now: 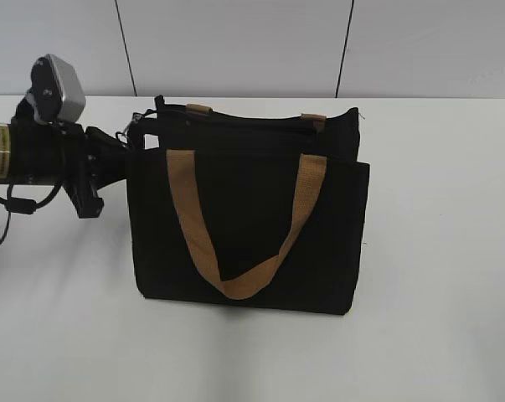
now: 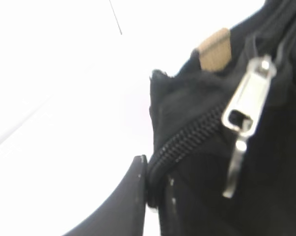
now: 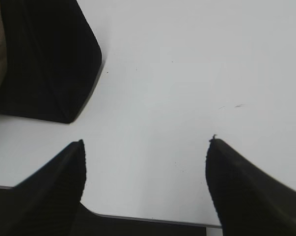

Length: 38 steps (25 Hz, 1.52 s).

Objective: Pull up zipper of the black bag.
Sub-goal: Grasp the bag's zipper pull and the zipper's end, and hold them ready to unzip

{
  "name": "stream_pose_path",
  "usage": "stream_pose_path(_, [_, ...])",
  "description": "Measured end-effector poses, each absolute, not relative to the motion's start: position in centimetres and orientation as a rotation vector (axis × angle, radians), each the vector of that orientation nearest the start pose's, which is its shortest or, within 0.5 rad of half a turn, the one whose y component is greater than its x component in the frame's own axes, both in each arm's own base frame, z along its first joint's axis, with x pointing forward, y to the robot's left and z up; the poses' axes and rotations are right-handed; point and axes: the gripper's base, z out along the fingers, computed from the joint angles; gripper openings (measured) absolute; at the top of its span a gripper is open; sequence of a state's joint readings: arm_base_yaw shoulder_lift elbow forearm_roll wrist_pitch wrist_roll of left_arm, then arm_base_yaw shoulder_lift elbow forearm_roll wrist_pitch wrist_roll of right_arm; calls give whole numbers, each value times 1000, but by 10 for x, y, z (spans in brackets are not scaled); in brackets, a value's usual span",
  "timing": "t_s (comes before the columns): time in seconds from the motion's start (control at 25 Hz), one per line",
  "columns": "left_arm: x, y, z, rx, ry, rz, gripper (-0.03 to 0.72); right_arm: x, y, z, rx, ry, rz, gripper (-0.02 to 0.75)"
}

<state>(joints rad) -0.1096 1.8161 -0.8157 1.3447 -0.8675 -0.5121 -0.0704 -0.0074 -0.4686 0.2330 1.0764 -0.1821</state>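
Observation:
The black bag (image 1: 244,226) stands upright in the middle of the white table, its tan handle hanging down the front. The zipper (image 1: 252,126) runs along its top edge. My left gripper (image 1: 133,144) is at the bag's top left corner. In the left wrist view my left gripper (image 2: 155,182) is shut on the bag's edge (image 2: 197,196), at the end of the zipper teeth (image 2: 187,140). The silver pull tab (image 2: 246,110) hangs free just beyond the fingers. My right gripper (image 3: 145,147) is open and empty over the table, near a bottom corner of the bag (image 3: 44,64).
The white table (image 1: 436,251) stretches round the bag on all sides. A grey panelled wall (image 1: 235,42) stands behind it. The table's front edge (image 3: 148,219) shows under my right gripper. My right arm is out of the exterior view.

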Motion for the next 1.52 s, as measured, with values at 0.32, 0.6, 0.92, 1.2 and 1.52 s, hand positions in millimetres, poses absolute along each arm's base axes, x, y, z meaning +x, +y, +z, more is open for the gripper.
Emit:
stream_pose_path(0.32, [295, -90, 216, 1100, 1684, -384, 20, -3, 19, 269, -125, 2060, 125, 575])
stream_pose_path(0.6, [285, -87, 244, 1007, 1688, -377, 20, -3, 19, 269, -125, 2060, 125, 575])
stream_pose_path(0.92, [283, -87, 250, 958, 1705, -391, 20, -3, 19, 270, -132, 2053, 137, 575])
stream_pose_path(1.2, [289, -96, 267, 952, 1659, -407, 19, 12, 24, 297, -121, 1997, 254, 575])
stream_pose_path(1.52, [290, -95, 267, 912, 1691, -419, 19, 81, 27, 330, -221, 2136, 311, 573])
